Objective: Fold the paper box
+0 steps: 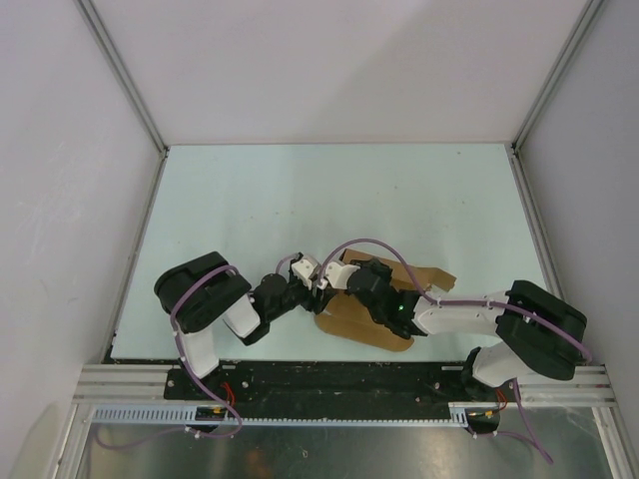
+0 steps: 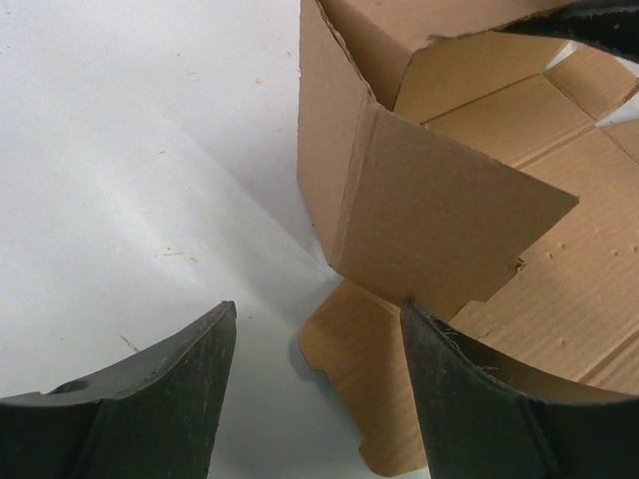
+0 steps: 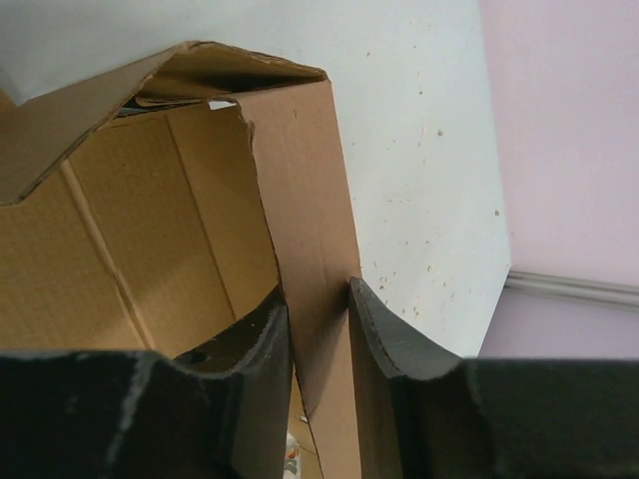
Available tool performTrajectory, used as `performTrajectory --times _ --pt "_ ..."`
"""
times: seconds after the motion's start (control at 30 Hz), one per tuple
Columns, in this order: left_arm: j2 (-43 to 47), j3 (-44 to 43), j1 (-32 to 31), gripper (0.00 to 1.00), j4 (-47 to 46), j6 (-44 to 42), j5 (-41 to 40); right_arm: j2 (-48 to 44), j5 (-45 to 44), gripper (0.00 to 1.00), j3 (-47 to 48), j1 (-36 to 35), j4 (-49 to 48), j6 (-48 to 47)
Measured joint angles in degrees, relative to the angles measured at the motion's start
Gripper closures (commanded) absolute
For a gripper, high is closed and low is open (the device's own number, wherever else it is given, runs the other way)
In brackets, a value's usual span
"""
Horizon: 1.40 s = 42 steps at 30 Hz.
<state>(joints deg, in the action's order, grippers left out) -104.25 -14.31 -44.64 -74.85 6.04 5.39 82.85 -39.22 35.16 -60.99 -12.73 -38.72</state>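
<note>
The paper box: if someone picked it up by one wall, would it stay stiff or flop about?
Probably bendy: the paper box is thin creased cardboard with loose flaps. Likely light, so a nudge might slide it across the smooth table. Half-folded, it may sag open.

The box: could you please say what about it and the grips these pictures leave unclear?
Left wrist view: the box runs off the top and right edges; whether the open left gripper touches its flap is unclear.
Right wrist view: the right gripper straddles a wall; whether it pinches is unclear.
Top view: the right gripper and its arm cover the box's middle, hiding how far it is folded.
</note>
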Motion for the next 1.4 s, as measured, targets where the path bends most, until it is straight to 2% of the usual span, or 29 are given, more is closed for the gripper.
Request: performTrajectory --times 0.2,0.57,1.07,1.3,1.4 --pt "0.7 0.0 0.0 0.28 0.0 0.0 -0.7 0.1 0.2 0.6 -0.9 -0.6 -1.0 0.9" --pt "3.1 0.4 0.0 0.28 -0.2 -0.6 -1.2 0.0 0.5 0.59 -1.5 -0.8 -2.0 2.2" --pt "2.3 -3.8 0.0 0.26 -0.2 -1.7 1.5 -1.1 1.9 0.57 -2.0 -0.8 -1.7 3.8" --pt "-0.2 -4.7 0.0 0.14 -0.4 -2.5 1.9 -1.7 3.1 0.57 -2.1 -0.1 -1.7 4.5" --pt "-0.6 -5.0 0.0 0.12 -0.5 -2.9 1.9 -1.8 3.7 0.57 -2.1 0.2 -1.7 4.7"
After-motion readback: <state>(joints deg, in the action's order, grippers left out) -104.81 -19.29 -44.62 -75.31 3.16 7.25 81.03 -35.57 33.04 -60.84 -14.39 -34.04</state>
